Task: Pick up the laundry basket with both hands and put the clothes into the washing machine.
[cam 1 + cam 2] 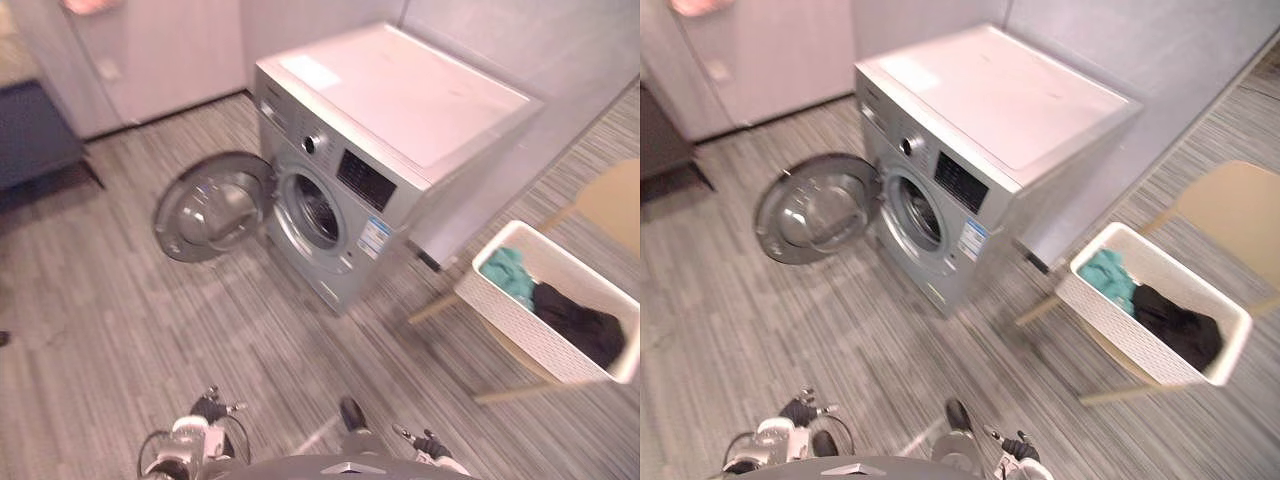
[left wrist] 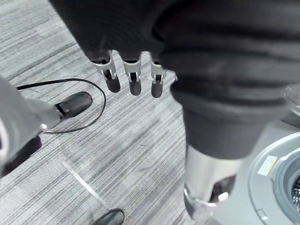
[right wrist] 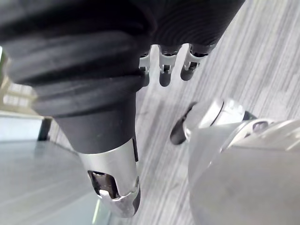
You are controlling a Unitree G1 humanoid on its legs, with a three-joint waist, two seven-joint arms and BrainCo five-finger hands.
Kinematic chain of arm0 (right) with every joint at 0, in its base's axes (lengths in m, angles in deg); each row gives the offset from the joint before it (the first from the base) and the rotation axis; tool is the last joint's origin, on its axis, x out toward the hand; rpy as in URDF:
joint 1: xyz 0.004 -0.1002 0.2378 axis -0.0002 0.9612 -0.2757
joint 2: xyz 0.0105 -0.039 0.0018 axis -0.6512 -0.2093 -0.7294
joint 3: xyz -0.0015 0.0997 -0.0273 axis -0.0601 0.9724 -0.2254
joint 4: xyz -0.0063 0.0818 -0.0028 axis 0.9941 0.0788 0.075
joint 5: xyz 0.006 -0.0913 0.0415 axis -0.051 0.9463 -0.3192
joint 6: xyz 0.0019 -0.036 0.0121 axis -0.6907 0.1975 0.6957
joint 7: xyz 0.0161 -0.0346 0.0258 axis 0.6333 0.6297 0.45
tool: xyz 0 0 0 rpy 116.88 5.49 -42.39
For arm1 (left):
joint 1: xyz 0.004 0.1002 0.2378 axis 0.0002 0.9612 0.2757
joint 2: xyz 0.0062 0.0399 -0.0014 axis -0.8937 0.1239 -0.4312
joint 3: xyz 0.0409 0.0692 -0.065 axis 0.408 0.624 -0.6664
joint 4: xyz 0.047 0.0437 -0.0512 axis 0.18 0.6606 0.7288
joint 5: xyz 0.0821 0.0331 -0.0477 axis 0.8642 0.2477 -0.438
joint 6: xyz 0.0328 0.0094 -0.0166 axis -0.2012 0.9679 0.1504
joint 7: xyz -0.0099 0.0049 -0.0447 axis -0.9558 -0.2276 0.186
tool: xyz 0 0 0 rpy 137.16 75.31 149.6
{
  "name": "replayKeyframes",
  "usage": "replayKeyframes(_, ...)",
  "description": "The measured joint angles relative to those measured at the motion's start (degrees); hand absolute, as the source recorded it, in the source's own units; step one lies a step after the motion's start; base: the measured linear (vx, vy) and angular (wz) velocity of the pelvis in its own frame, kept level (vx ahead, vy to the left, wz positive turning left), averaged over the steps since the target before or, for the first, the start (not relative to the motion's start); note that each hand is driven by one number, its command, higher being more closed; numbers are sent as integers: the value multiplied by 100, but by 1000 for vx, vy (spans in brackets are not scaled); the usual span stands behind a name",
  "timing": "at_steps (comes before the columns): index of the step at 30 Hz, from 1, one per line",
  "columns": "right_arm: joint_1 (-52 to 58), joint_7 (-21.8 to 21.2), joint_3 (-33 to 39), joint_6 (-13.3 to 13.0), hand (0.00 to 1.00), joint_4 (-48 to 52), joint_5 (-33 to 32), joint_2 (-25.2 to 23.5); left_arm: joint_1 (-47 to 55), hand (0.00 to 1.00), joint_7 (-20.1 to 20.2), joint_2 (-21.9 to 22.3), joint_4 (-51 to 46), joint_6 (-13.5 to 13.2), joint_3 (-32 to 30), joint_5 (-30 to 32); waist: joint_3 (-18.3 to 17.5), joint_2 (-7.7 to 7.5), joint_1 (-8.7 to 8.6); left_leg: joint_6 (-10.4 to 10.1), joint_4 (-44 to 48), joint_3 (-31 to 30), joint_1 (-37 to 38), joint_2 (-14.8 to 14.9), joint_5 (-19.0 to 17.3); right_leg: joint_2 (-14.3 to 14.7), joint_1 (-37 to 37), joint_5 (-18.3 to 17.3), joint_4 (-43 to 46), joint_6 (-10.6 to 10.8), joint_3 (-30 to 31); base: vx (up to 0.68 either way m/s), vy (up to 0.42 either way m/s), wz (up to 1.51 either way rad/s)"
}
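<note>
Stands facing the washing machine (image 1: 400, 100) at 12 o'clock, with its round door (image 1: 215, 205) swung wide toward 9 o'clock and the drum mouth (image 1: 315, 208) clear. Finds the laundry basket (image 1: 535, 338) off at 2 o'clock, perched on a pale wooden chair (image 1: 615, 205) near the machine's right flank. Runs its long axis from 10 o'clock to 4 o'clock, with a teal cloth (image 1: 510, 272) at the 10 o'clock end and a black cloth (image 1: 580, 325) toward 4 o'clock.

Carries the left hand (image 2: 134, 75) low over the striped floor, fingers loose and apart, clasping nothing. Shows the same of the right hand (image 3: 164, 65): slack, empty, pointed at the floor. Leaves the basket untouched and well apart from both.

Puts the right hand nearer the basket, by the look of it. Probably needs a turn toward 2 o'clock first, then a squaring-up across the long axis, to bring one hand to each short end.
</note>
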Motion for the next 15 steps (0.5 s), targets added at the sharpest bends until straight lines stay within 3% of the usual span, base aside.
replayKeyframes(1,-14,67,-48,-18,0,194,-24,-43,-68,0,4,-10,-92,-2,-121,85,89,117,109,148,428,10,-217,308,-231,349,-230,726,-26,-572,-595,21,-62,-139)
replayKeyframes(2,-18,82,-54,-57,0,277,-27,-15,-65,0,2,25,-119,-2,-162,92,156,226,189,260,590,70,-207,416,-327,455,-230,1171,-229,-724,-957,20,-69,-144)
replayKeyframes(3,-16,87,-66,-68,0,390,-28,8,-44,0,-2,57,-135,0,-250,95,203,300,220,268,661,194,-189,506,-370,446,-215,1160,-182,-722,-1128,15,-44,-89)
replayKeyframes(4,60,90,-67,-75,0,483,-30,7,-26,0,-21,125,-211,7,-453,96,272,414,105,327,934,326,-62,535,-458,351,-470,-21,1351,-625,-1795,39,-42,-37)
replayKeyframes(5,158,91,-63,-74,0,407,-40,-11,40,0,-41,88,-333,-4,-476,82,285,435,121,298,1010,389,62,515,-487,198,-689,-307,2180,-682,-2261,25,-20,-18)
replayKeyframes(7,135,94,-233,-111,0,405,-35,87,110,0,-126,53,-325,-2,-618,81,229,434,191,221,977,491,127,454,-590,288,-715,-219,2071,-590,-2388,-25,29,-53)
replayKeyframes(9,-64,93,-308,-104,0,386,-5,106,246,0,-128,89,-267,11,-617,76,237,421,251,228,899,751,75,418,-570,196,-471,-369,1271,-524,-2512,-70,-57,-63)
replayKeyframes(10,-85,93,-302,-87,0,376,31,85,224,0,-133,102,-253,21,-596,73,277,382,278,216,950,838,80,378,-565,83,-323,-504,961,-175,-2738,-118,-134,-27)
replayKeyframes(11,-10,91,-290,-82,0,373,33,119,286,0,-120,201,-236,23,-537,76,285,502,276,141,951,774,137,410,-544,191,-71,-319,546,-186,-2883,-111,-121,-12)
replayKeyframes(14,113,88,-288,-86,0,375,25,144,372,0,-115,375,-157,19,-513,77,194,561,298,27,875,553,216,501,-559,441,501,118,-402,-225,-2984,-50,-103,-4)
replayKeyframes(15,98,85,-296,-101,0,380,16,120,363,0,-121,360,-137,21,-515,77,176,513,308,1,913,484,203,551,-572,505,586,227,-574,-243,-2983,-44,-67,-11)
